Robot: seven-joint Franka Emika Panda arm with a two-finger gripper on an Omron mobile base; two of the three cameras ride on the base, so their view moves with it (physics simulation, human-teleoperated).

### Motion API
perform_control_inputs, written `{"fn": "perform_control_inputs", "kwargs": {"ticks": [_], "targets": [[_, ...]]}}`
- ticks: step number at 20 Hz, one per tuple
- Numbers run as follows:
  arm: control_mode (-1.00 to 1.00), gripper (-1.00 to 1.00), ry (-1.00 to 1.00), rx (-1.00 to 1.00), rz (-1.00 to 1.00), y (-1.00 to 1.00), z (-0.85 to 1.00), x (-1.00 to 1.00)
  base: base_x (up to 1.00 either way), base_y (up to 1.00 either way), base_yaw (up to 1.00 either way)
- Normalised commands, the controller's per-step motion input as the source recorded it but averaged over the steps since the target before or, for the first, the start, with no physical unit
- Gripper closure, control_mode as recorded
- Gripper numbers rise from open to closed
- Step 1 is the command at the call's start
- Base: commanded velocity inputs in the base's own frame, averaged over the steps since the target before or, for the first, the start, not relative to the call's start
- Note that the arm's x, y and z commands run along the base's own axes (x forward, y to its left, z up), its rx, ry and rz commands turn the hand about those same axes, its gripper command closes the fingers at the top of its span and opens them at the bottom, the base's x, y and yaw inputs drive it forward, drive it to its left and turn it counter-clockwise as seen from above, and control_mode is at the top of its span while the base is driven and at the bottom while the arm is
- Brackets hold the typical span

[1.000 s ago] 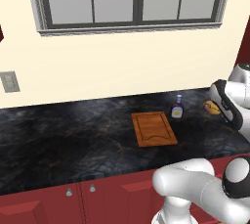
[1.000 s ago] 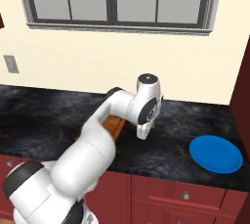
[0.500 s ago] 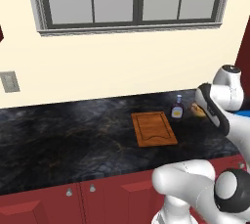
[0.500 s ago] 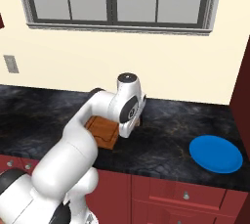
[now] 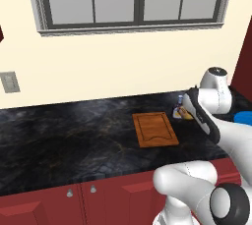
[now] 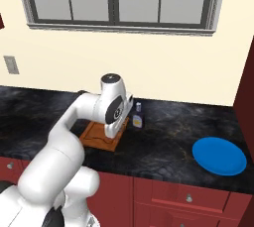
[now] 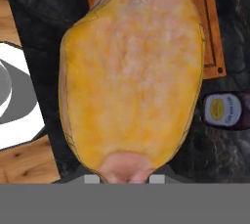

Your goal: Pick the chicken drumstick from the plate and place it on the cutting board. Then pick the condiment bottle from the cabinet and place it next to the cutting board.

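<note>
In the hand view we look straight along the gripper (image 7: 125,176) at the chicken drumstick (image 7: 131,71), which sits between the fingers and covers most of the frame; its plump golden body spreads wide and a pale narrow end lies at the bottom of that view. The jaws are closed on the drumstick, pinching it at the lower end, just where the two small light grey tips flank the flesh.

Behind the drumstick in the hand view we see the cutting board (image 7: 207,32), its orange-brown corners and darker groove showing at either side of the meat, so the drumstick hangs just short of the board. Just beside the board's edge stands the condiment bottle (image 7: 227,110), seen from above with its yellow label facing us.

From the left base view, we find the drumstick (image 5: 186,114) as a small yellow patch at the hand's end, near the right edge of the cutting board (image 5: 154,129), with the bottle (image 5: 179,105) just behind it. In the right base view the arm covers much of the cutting board (image 6: 96,137), and the bottle (image 6: 138,117) stands on the dark counter (image 6: 168,141) just beside the hand.

The plate (image 6: 219,155) lies well apart to the right, bright blue and bare, near the counter's front edge.
</note>
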Motion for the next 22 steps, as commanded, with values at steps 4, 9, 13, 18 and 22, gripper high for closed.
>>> {"fn": "perform_control_inputs", "kwargs": {"ticks": [4,9,13,18,22], "targets": [[-1.00,1.00,0.00,0.00,0.00,0.47,0.00,0.00,0.00,0.00,0.00],[-1.00,1.00,0.00,0.00,0.00,0.48,0.00,0.00,0.00,0.00,0.00],[-1.00,1.00,0.00,0.00,0.00,0.44,0.00,0.01,0.00,0.00,0.00],[-1.00,1.00,0.00,0.00,0.00,0.37,-0.04,0.05,0.00,0.00,0.00],[-1.00,1.00,0.00,0.00,0.00,0.20,-0.17,0.10,0.00,0.00,0.00]]}}
